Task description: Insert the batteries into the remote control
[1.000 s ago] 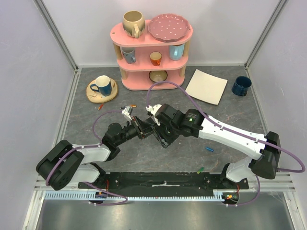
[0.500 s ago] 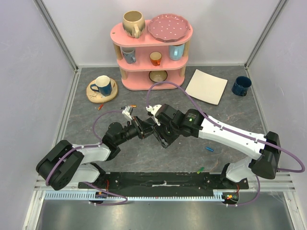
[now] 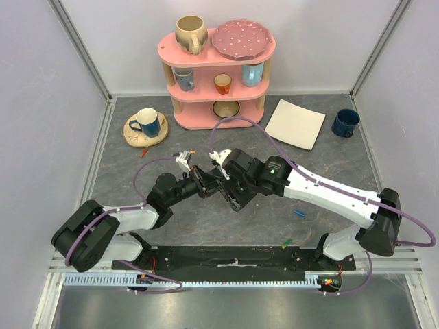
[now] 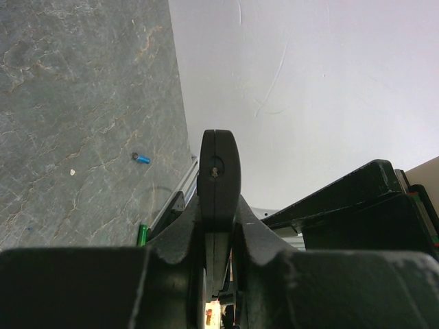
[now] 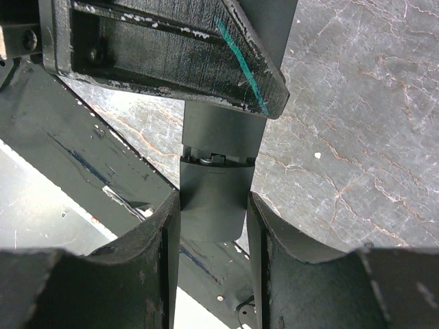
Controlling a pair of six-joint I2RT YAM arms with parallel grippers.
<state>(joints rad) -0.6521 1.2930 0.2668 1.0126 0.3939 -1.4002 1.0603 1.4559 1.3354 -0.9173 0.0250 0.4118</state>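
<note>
Two loose nearest me on tabletop (image 3: 123,178): green battery (image 3: 286,242) by base rail (image 3: 233,264), blue battery (image 3: 300,212) just beyond. Both tiny, and I judge them likely to roll.

Mid-tabletop, remote control (image 4: 219,171) sits edge-on in left fingers (image 4: 184,233), clamped narrow on it. Right fingers (image 5: 164,233) pinch its other end.

I judge it light, stiff, slick plastic: grip long edges, leave middle free for loading.

No readable writing or brand anywhere I look.

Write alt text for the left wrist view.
The left hand grips the remote control edge-on, its rounded end pointing up against a pale wall. On the grey table to the left lie a blue battery and, near the edge, a green battery.
</note>
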